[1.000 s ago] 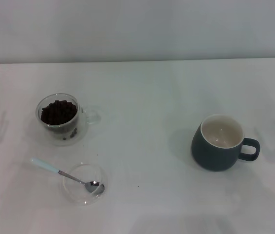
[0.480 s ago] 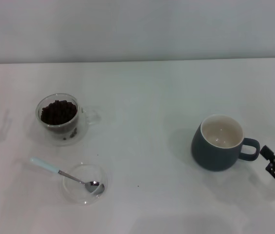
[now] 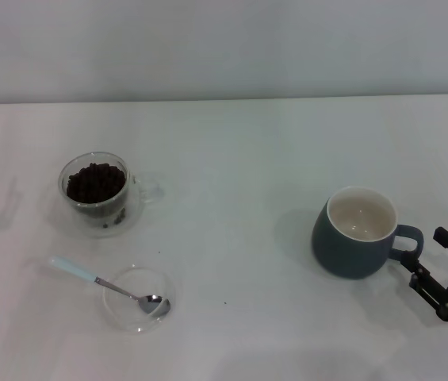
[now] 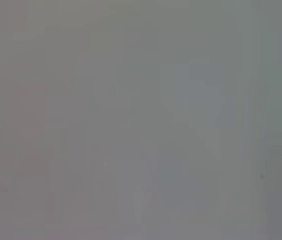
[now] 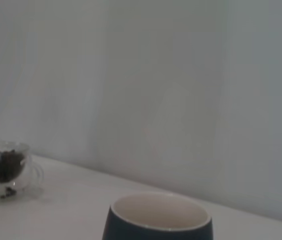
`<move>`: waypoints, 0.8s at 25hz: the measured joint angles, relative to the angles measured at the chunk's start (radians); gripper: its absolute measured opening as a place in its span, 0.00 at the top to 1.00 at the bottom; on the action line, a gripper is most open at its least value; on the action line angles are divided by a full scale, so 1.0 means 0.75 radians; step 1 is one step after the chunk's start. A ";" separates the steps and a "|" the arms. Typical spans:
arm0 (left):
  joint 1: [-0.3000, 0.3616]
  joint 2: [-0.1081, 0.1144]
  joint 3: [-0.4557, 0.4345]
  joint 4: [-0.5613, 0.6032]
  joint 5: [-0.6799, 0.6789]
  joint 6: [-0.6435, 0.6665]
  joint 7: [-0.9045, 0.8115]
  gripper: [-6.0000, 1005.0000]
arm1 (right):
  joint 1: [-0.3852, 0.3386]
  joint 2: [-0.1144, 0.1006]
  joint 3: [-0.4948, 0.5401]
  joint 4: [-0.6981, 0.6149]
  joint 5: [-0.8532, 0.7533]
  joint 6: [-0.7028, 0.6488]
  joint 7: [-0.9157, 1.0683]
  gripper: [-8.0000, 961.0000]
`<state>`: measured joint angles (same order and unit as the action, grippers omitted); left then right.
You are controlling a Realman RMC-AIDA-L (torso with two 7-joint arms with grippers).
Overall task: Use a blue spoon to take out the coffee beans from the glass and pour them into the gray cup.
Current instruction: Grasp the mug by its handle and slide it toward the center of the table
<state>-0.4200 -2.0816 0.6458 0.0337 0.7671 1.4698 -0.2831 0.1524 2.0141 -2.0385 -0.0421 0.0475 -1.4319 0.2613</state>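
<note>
**Right end effector beside the mug handle**

The right end effector (image 3: pixel 439 266), released, sits near the bench's right edge just beside the gray cup (image 3: pixel 356 232). The blue spoon (image 3: pixel 105 282) rests across a glass dish (image 3: pixel 120 313) toward the front-left corner, near the glass (image 3: pixel 97 190) holding coffee beans (image 3: pixel 95 181).

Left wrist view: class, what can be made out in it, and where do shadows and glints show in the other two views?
Left wrist view: only a flat grey blur, nothing to name. Head view: a soft shadow lies on the table beside the gray cup on the side facing the glass; a bright glint sits on the bowl of the blue spoon. Right wrist view: cup rim sharp, glass hazier.
</note>
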 joint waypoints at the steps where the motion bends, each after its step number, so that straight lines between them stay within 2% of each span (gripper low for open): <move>1: 0.001 0.000 0.000 0.000 0.000 0.000 -0.002 0.29 | 0.001 0.000 0.000 -0.007 0.000 0.020 -0.002 0.42; 14: 0.007 -0.002 0.002 -0.012 0.000 0.002 -0.003 0.29 | 0.024 0.000 0.014 -0.066 0.013 0.182 -0.032 0.44; 20: 0.009 -0.002 0.002 -0.014 0.000 0.002 -0.003 0.29 | 0.029 0.000 0.062 -0.103 0.020 0.260 -0.060 0.45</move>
<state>-0.4131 -2.0831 0.6473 0.0232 0.7669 1.4712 -0.2854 0.1741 2.0141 -1.9922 -0.1193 0.0625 -1.2370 0.2163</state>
